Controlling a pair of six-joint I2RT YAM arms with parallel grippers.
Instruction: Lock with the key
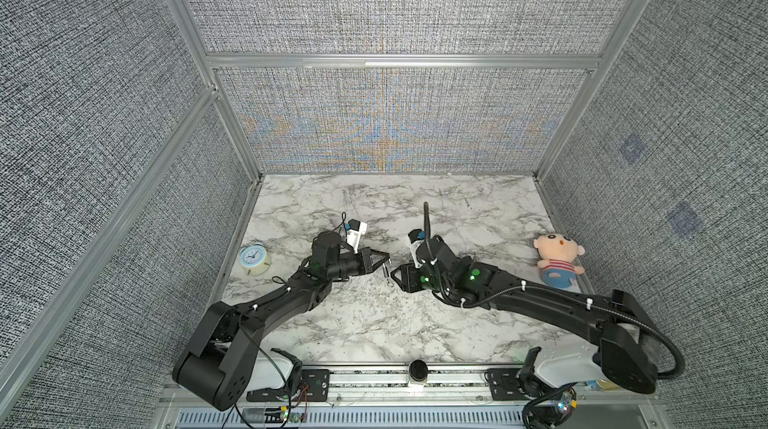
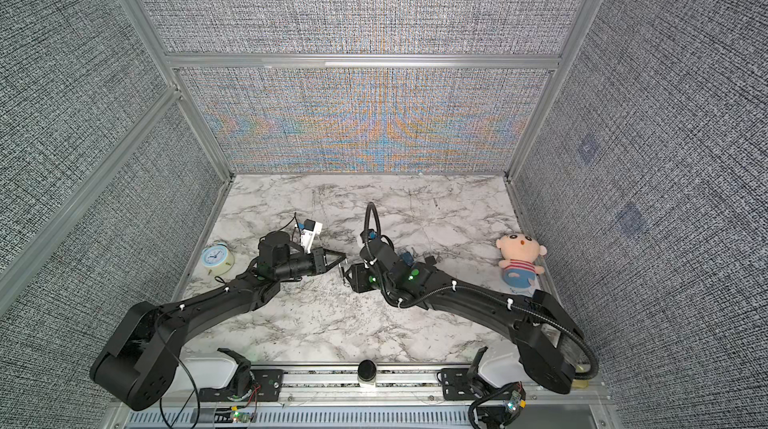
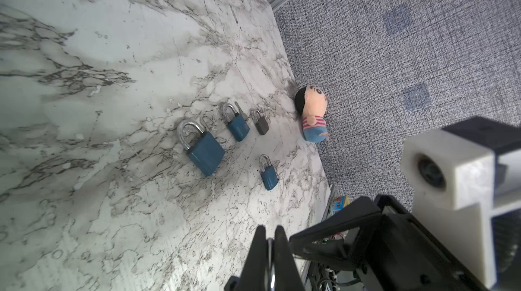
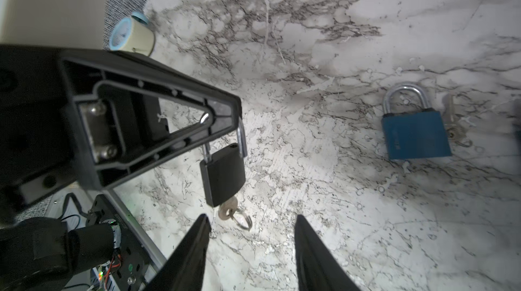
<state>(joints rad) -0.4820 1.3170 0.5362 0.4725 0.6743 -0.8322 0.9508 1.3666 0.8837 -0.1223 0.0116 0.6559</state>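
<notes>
**Left pincer clamping the black lock by its shackle, right pincer gaping beside the key**

A clock [image 1: 254, 259] is lying at the left edge of the bench [image 1: 374, 335], left of centre in the lower half of both top views. To its right the left pincer [image 1: 385, 258] is reaching toward mid-frame, squeezed tight on the shackle [image 4: 242, 134] of the black lock [image 4: 224, 174]. The left wrist view is showing its fingers [image 3: 282, 247] pressed together with a sliver of bright metal between them.

The lock is hanging under that pincer, at the centre of the lower half in both top views. One shackle leg is sitting in the body and the other is standing clear of its hole. The key [image 4: 227, 213] is sticking out of the lock's underside, its ring [image 4: 244, 220] dangling.

The right pincer [image 4: 251, 233] is facing the left one from the right, its jaws standing well apart and gripping nothing. The key is hanging just beside one fingertip; I cannot tell whether they are touching.

Further right, behind the right arm, four more locks are lying on the bench: a big blue lock [image 3: 204, 148], a mid blue lock [image 3: 238, 126], a grey lock [image 3: 261, 126] and a small blue lock [image 3: 269, 174]. A spare key [image 4: 451, 117] is lying just beside the big one. A doll [image 1: 559, 258] is lying at the bench's right edge, by the wall.
</notes>
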